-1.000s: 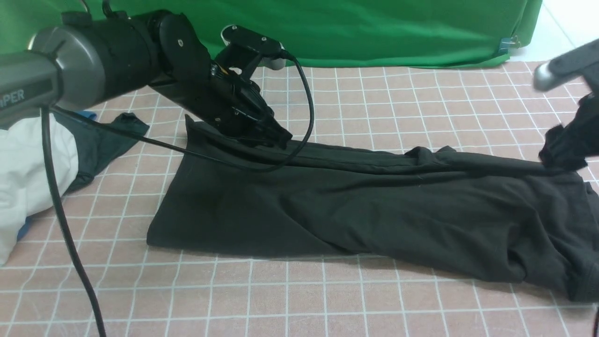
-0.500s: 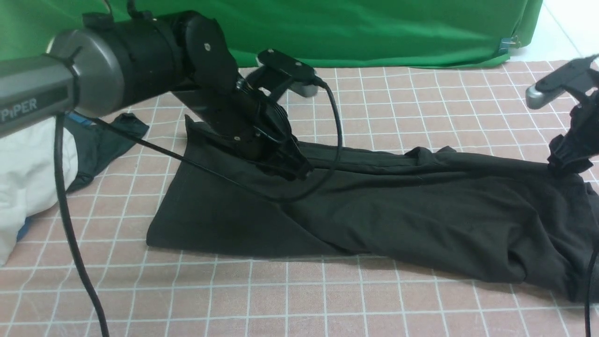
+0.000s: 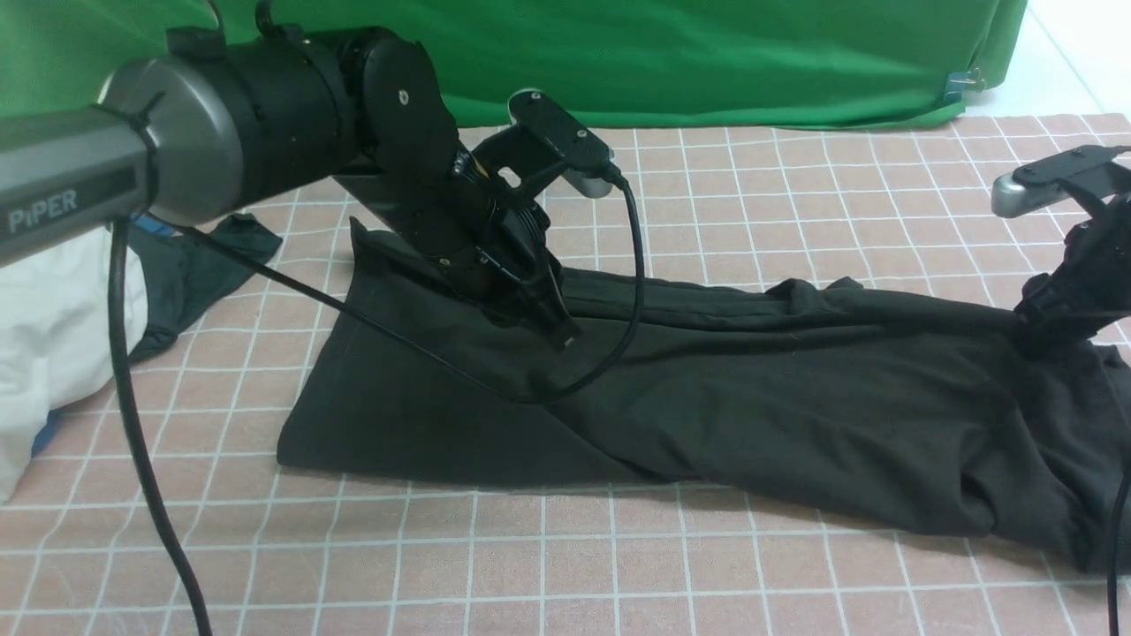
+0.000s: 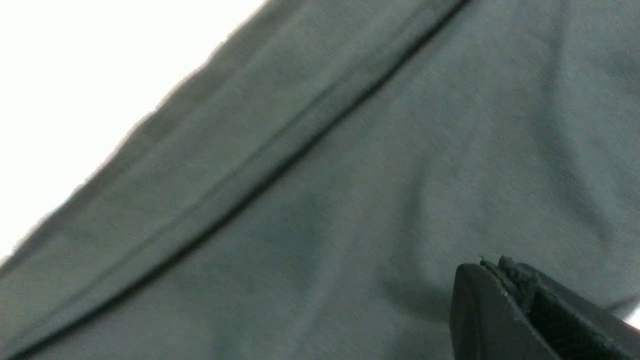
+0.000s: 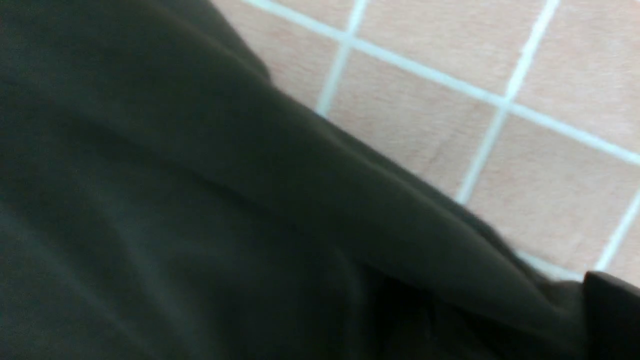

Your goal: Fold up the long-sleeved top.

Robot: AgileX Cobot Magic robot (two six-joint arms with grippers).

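Frontally, the long-sleeved top (image 3: 751,415) lies stretched across the pink checked cloth (image 3: 548,565), a wide dark mass with its flat folded end toward the robot's left and its bunched end toward the right. Over the top's left part the left gripper (image 3: 558,329) points steeply down, its tip hovering above the fabric just nearer than the top's far edge; its fingers look pressed together. A black cable (image 3: 632,291) loops from that wrist down onto the top. At the top's right end the right gripper (image 3: 1051,322) sits against a raised peak of fabric, apparently pinching it. Left of the top lie a smaller dark cloth (image 3: 190,274) and, beyond that, a white garment (image 3: 53,344). Behind the top hangs a green backdrop (image 3: 707,53).

From the left wrist, the top (image 4: 350,175) fills nearly the whole frame, a seam running diagonally across it, and 2 dark fingertips show pressed together over the fabric.

From the right wrist, the top (image 5: 175,210) covers most of the frame, its folded edge lying over the checked cloth (image 5: 450,115); a dark finger (image 5: 612,315) shows at the fabric's edge, blurred.
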